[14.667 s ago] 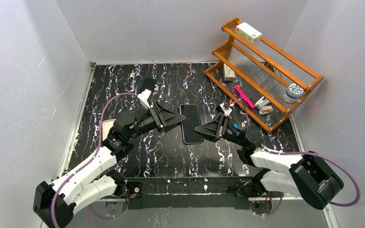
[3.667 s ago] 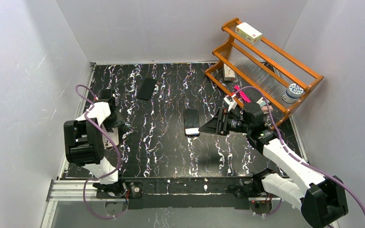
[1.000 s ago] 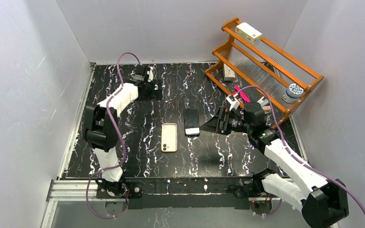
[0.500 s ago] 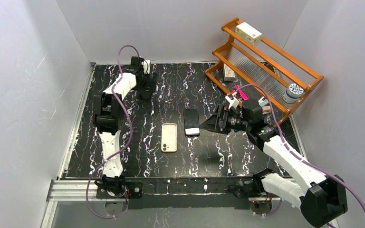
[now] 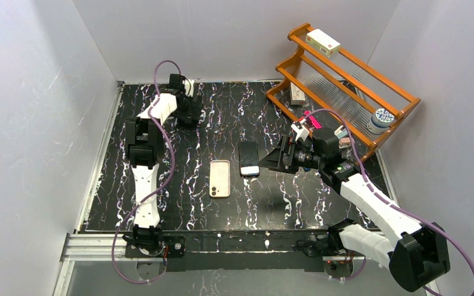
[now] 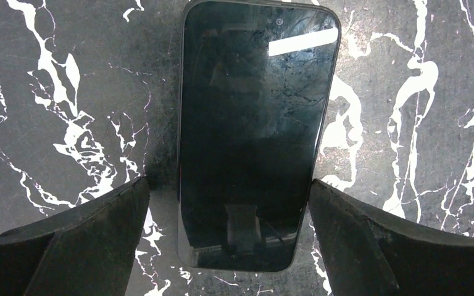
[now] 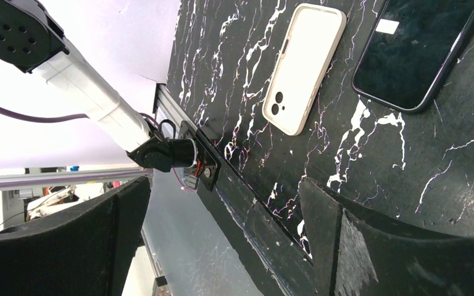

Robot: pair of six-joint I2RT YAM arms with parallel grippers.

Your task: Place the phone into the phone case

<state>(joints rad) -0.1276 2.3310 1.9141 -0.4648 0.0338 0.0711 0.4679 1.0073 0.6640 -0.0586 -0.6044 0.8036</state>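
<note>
left fingers (image 6: 74, 234) released, straddling the dark phone (image 6: 253, 135), which lies flat at the far side of the bench (image 5: 179, 203). right fingers (image 7: 370, 246) released beside a second phone (image 5: 249, 158). cream case (image 5: 220, 178) lies mid-bench. risk: the thin, flat phone slips out when pinched.

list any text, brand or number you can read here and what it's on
No text can be read.
White box on the wooden rack: print too small to read.
Round tin: lid pattern too blurred to read.
Dark phone and beige case: no lettering shows.
</note>
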